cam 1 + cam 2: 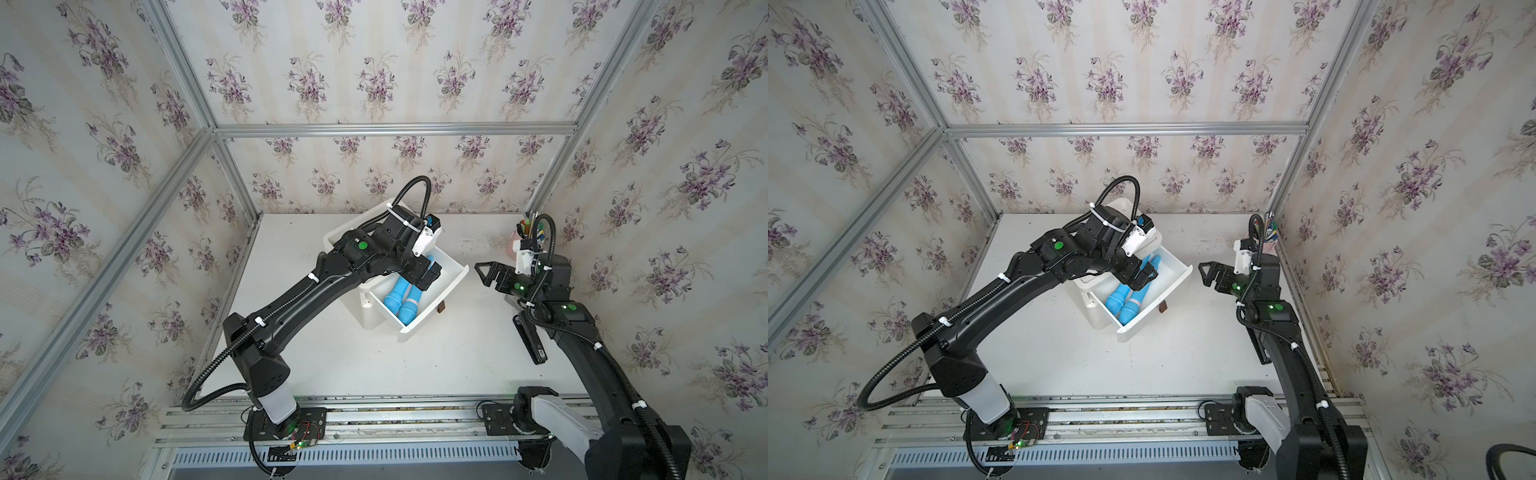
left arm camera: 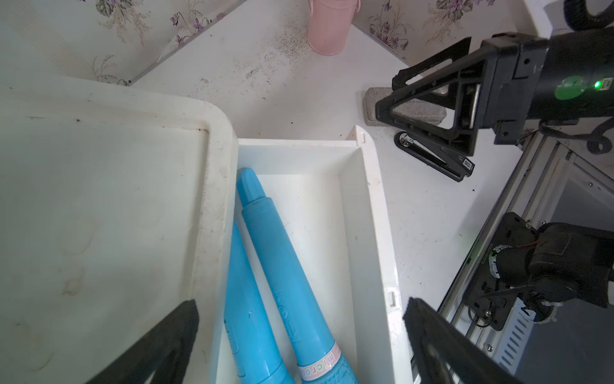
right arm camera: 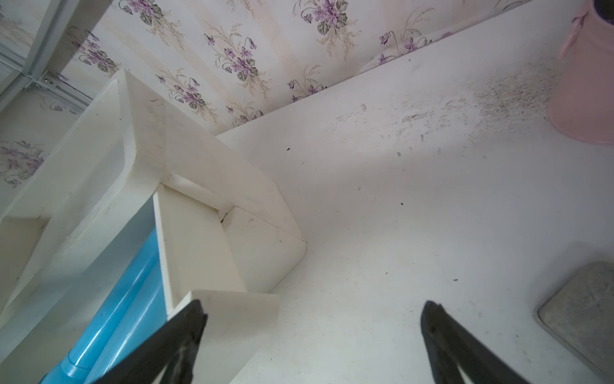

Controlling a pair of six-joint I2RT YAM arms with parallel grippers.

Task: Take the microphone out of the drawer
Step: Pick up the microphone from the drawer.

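A white drawer (image 1: 455, 279) (image 1: 1177, 276) stands pulled out of its white cabinet (image 2: 116, 199) at mid-table. Two blue microphones lie side by side in it, heads toward the drawer's near side wall. One (image 2: 285, 266) (image 1: 411, 305) (image 1: 1133, 305) wears a pink band; the other (image 2: 246, 316) (image 1: 395, 297) lies against the cabinet side. My left gripper (image 2: 300, 304) (image 1: 428, 276) (image 1: 1144, 276) hovers open over the handles, touching nothing. My right gripper (image 3: 314, 309) (image 1: 484, 272) (image 1: 1208, 272) is open and empty, just right of the drawer's front corner (image 3: 232, 309).
A pink cup (image 1: 515, 245) (image 3: 584, 83) of pens stands at the back right corner. A black stapler (image 1: 530, 340) (image 2: 432, 156) and a grey pad (image 2: 372, 106) (image 3: 584, 309) lie on the table under the right arm. A small brown knob (image 1: 441, 307) sticks out of the drawer front.
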